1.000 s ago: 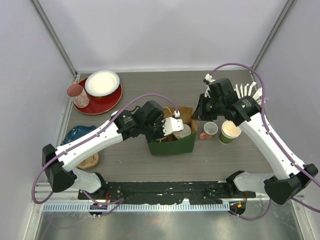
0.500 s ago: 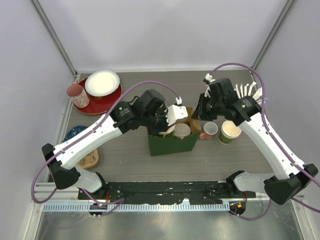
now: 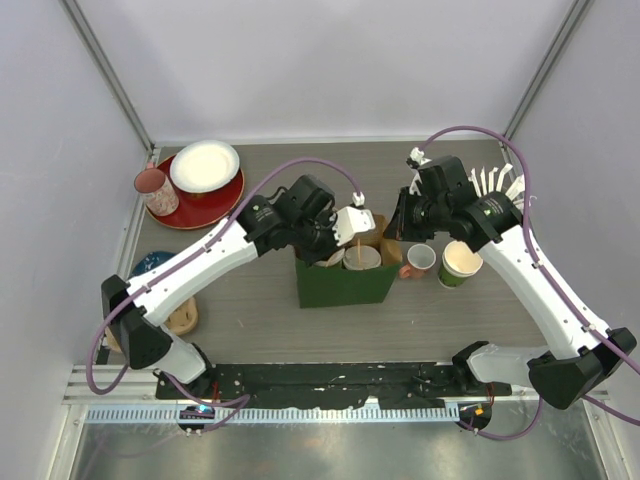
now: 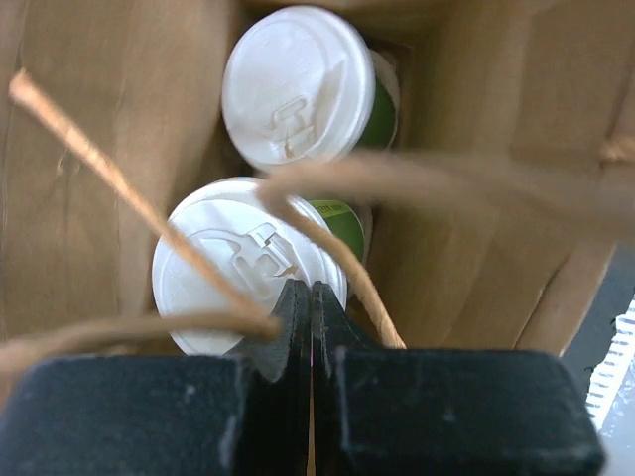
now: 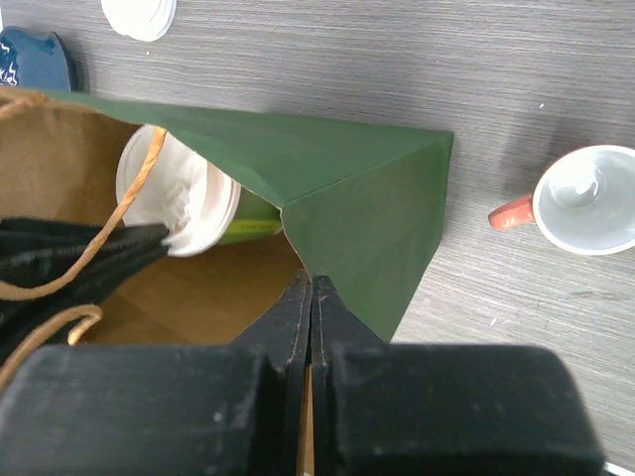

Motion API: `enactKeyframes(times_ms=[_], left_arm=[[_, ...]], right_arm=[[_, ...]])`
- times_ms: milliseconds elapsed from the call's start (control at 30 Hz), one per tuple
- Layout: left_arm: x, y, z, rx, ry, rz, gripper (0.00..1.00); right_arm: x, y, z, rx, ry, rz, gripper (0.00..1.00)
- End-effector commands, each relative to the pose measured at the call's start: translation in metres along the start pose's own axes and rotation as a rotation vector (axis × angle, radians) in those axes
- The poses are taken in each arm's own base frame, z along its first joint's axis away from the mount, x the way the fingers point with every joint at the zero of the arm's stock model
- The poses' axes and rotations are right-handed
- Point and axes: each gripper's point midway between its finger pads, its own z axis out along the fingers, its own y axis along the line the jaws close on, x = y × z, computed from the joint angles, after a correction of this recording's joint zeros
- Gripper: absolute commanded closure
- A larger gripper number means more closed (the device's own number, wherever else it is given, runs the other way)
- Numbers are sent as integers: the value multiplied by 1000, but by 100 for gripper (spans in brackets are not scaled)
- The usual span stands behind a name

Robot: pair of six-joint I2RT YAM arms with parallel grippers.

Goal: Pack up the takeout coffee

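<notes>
Left tool (image 4: 311, 295) farther back, closed, above bag (image 3: 345, 286)

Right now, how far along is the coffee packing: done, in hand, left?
Done: the first lidded cup and the second lidded cup both sit inside the green bag. In hand: the right hand is shut on the bag's rim; the left hand is shut above the cups among the twine handles, holding no cup. Left: apparently only letting go and pulling clear.
</notes>
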Motion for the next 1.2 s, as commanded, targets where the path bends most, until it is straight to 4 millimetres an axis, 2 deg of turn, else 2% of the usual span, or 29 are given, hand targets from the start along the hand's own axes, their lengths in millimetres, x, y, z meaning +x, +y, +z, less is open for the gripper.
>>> enactKeyframes(times_ms=[0, 233, 500, 667, 800, 833, 1000, 1167], left_arm=[[-7, 20, -9, -9, -55, -19, 100], [-2, 13, -11, 21, -75, -33, 100], [19, 25, 13, -2, 14, -87, 100], [20, 28, 15, -17, 3, -69, 100], [26, 23, 17, 10, 17, -54, 100], [26, 20, 18, 23, 17, -54, 100], [-5, 0, -6, 142, -78, -59, 100], [-16, 3, -15, 137, -101, -49, 100]], right_arm=[[-2, 8, -16, -43, -38, -34, 99], [6, 4, -15, -44, -24, -30, 99], [6, 5, -12, -51, -11, -47, 99], [3, 9, -11, -62, -13, -58, 99], [4, 9, -11, -66, -9, -65, 99], [4, 8, -11, -64, -9, -65, 99], [5, 8, -11, -65, -3, -72, 99], [6, 7, -12, -62, 2, -83, 99]])
